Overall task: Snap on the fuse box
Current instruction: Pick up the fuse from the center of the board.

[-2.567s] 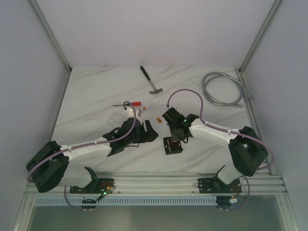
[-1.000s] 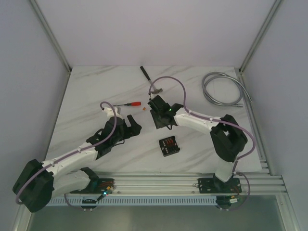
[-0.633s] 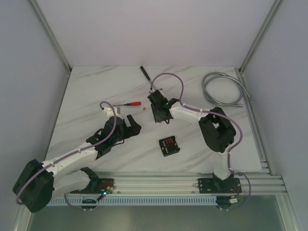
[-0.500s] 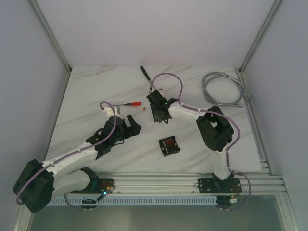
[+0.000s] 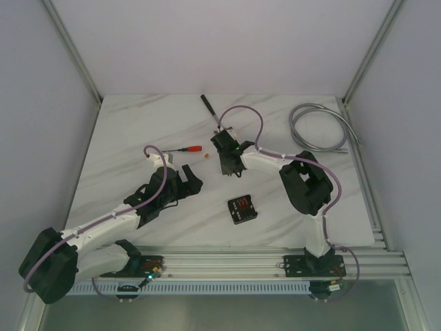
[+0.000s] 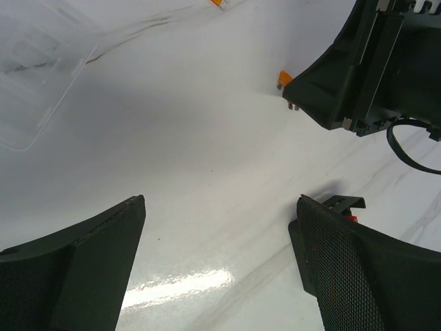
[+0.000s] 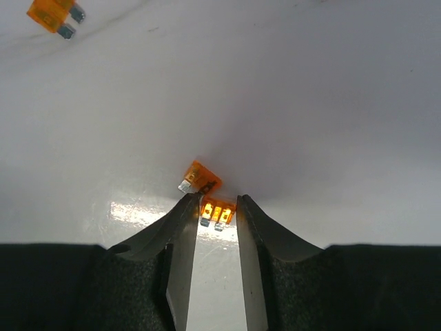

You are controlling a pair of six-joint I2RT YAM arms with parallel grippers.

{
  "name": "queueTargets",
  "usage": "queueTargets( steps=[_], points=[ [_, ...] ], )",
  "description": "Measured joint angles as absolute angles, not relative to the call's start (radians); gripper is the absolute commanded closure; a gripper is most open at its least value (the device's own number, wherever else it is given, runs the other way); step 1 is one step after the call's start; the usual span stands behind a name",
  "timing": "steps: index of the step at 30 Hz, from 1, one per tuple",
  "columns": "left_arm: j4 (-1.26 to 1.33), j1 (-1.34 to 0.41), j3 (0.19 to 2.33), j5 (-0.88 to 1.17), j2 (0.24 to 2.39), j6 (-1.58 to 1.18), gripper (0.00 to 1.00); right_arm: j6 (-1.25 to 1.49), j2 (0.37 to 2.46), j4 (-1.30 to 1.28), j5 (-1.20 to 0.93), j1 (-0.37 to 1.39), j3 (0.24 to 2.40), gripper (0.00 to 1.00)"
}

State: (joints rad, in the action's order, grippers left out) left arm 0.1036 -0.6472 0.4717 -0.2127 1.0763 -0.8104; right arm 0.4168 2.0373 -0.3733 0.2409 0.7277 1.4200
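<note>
Judging progress, we find the fuse box lying face-up on the table, apart from both grippers, with red fuses seated in its slots. The right gripper is down at an orange fuse, jaws narrowed to a slit; we cannot tell whether they clamp it. The left gripper hangs spread wide, holding nothing. In our judgement, loading this fuse and the snap-on step are not yet done.

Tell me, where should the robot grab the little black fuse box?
Grip the fuse box across two opposite outer walls, coming straight down from above. It lies flat on the table with its slotted face up and nothing touching its sides, so the walls are free. It sits slightly turned, so the grip should probably turn to match.
</note>
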Motion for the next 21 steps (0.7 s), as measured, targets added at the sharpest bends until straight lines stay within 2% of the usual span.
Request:
queueTargets(
  steps=[14, 21],
  points=[
    [0.104, -0.647, 0.472, -0.198, 1.087, -0.811, 0.00, 0.426, 2.025, -0.352, 0.235, 0.709, 1.399, 0.62],
    [0.104, -0.647, 0.472, -0.194, 1.095, -0.811, 0.00, 0.425, 2.025, -0.371, 0.255, 0.715, 1.399, 0.68]
  ],
)
